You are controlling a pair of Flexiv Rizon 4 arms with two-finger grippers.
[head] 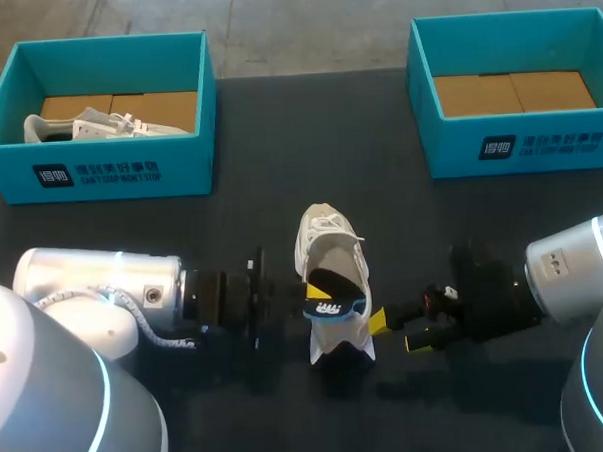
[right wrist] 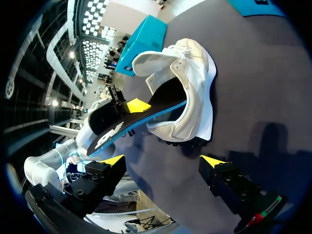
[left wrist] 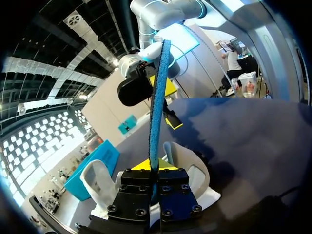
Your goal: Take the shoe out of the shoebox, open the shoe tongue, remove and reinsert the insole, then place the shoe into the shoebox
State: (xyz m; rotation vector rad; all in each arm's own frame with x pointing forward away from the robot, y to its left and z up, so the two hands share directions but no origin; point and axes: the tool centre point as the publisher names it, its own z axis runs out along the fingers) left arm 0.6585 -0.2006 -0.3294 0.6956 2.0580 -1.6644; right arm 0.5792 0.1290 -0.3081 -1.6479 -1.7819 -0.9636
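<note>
A white shoe (head: 330,247) lies at the table's middle, toe pointing away from me. A black insole with a blue underside (head: 330,307) sticks out of its heel opening. My left gripper (head: 306,290) is shut on the insole's edge; in the left wrist view the insole (left wrist: 159,97) rises edge-on from between the closed fingers of that gripper (left wrist: 155,168), with the shoe (left wrist: 192,170) just below. My right gripper (head: 398,332) stands open just right of the heel, holding nothing. In the right wrist view the shoe (right wrist: 195,83) and the insole (right wrist: 122,127) lie ahead of its spread fingers (right wrist: 113,160).
A teal shoebox (head: 99,175) at the back left holds another white shoe (head: 97,125). A second teal shoebox (head: 518,141) at the back right shows only its cardboard bottom. The table is dark.
</note>
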